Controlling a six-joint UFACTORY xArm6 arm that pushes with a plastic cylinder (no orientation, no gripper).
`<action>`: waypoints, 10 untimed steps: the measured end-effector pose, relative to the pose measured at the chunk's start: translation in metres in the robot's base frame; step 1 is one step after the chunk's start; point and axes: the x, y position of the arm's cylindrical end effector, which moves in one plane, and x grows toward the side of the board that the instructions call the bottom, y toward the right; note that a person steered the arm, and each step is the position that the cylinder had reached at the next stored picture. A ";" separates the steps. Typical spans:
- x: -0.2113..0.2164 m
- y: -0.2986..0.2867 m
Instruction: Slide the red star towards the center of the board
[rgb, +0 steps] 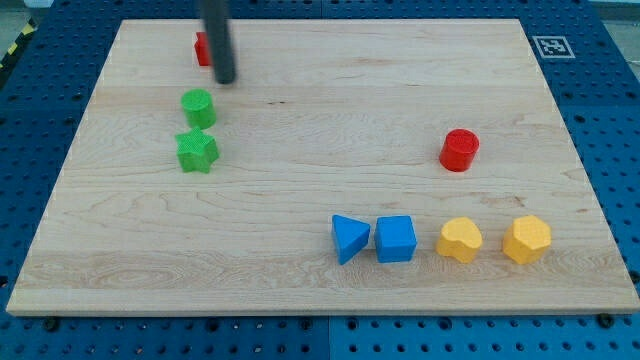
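A red block (203, 48), mostly hidden behind my rod, sits near the board's top left; its shape cannot be made out. My tip (226, 80) rests just to its lower right, touching or nearly touching it. A green cylinder (198, 107) lies just below my tip, and a green star (197, 151) lies below that. A red cylinder (460, 150) stands at the view's right.
Along the bottom right sit a blue triangle (349, 238), a blue cube (395, 239), a yellow heart-like block (460, 240) and a yellow hexagon (527, 240). The wooden board (320, 190) lies on a blue pegboard table.
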 end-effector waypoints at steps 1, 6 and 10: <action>-0.010 -0.084; -0.035 0.041; -0.006 0.052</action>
